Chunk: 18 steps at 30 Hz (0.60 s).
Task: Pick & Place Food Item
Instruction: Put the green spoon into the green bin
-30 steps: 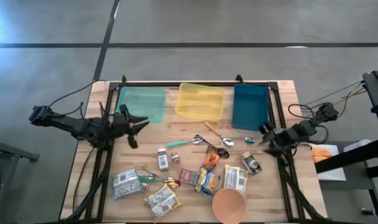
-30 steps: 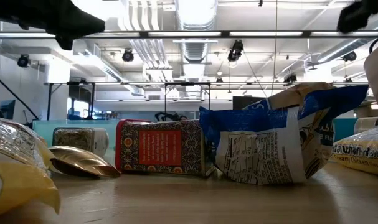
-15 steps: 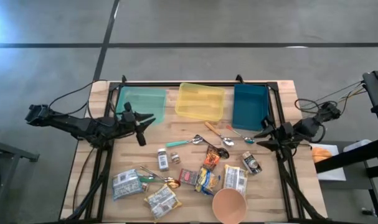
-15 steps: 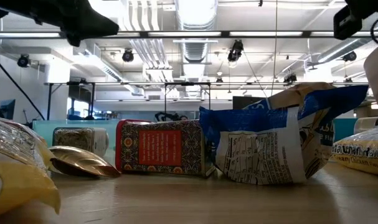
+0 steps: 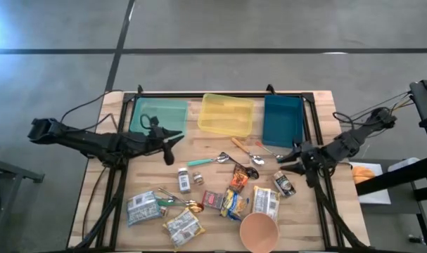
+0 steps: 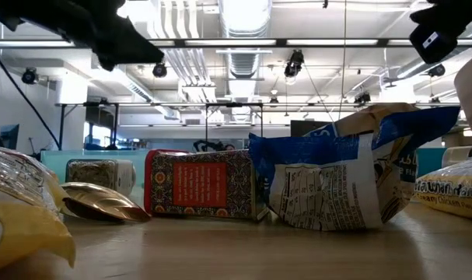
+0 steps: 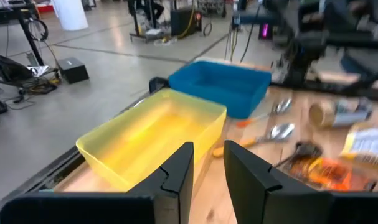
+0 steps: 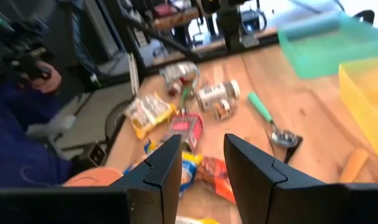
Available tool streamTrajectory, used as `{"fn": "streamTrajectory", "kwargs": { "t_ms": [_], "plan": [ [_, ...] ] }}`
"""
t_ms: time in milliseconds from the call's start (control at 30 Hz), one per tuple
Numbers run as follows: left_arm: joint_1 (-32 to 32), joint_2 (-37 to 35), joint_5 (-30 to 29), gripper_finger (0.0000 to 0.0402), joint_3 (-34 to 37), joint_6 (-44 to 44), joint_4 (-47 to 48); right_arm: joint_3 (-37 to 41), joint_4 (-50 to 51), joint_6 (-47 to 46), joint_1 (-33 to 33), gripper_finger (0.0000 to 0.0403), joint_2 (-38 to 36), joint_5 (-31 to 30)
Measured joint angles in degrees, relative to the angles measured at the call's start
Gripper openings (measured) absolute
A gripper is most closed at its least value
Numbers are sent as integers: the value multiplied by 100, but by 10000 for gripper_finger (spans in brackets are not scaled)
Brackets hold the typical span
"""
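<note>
Grippers idle above an unsorted table

Inspection finds both arms over the wooden table (image 5: 319,105) with nothing in hand. Left gripper (image 5: 172,142) hangs beside the near edge of the green bin (image 5: 159,116), its arm reaching in from the left side. In the left wrist view its 2 fingers (image 7: 179,167) stand slightly apart, a narrow gap between them and nothing in it. Right gripper (image 5: 287,157) sits just beside the blue bin (image 5: 283,118), close to a small can (image 5: 285,185) lying on its side. Its fingers (image 8: 165,163) are likewise a little spread and hold nothing.

3 bins line the far edge: green, yellow bin (image 5: 227,114) and blue. That row reads as a sorting layout, with 1 bin per class of goods, though which bin takes food cannot be told from here.

Food items remain loose on the near half of the table. Noted: an orange snack packet (image 5: 240,179), a yellow snack bag (image 5: 234,203), a white pouch (image 5: 266,202) and 2 silver wrapped packs (image 5: 141,209). Mixed among them are a teal-handled spoon (image 5: 207,160), a spice jar (image 5: 184,179) and a peach-coloured bowl (image 5: 259,231) at the near edge.

Judgement: no pick has begun. Each gripper appears poised at height to choose a target on its own side.
</note>
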<state>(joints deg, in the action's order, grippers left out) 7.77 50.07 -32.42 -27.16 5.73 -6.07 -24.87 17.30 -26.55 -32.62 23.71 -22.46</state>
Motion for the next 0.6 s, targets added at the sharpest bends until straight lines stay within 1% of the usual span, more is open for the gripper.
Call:
{"fn": "streamTrajectory", "kwargs": {
  "t_ms": [133, 267, 333, 467, 600],
  "plan": [
    [0, 507, 29, 94, -71, 143, -291, -71, -15, -10, 12, 119, 400, -4],
    [0, 1049, 403, 94, -412, 306, -242, -94, -350, 18, 107, 119, 841, -3],
    [0, 1328, 529, 94, -678, 373, 0, -94, -628, 223, 161, 119, 1041, -4],
    [-42, 1862, 544, 94, -1270, 453, 922, -94, -1210, 917, 166, 119, 1375, 1],
    [-70, 2360, 543, 94, -1690, 596, 1679, -94, -1808, 976, 166, 119, 1686, 5]
  ]
}}
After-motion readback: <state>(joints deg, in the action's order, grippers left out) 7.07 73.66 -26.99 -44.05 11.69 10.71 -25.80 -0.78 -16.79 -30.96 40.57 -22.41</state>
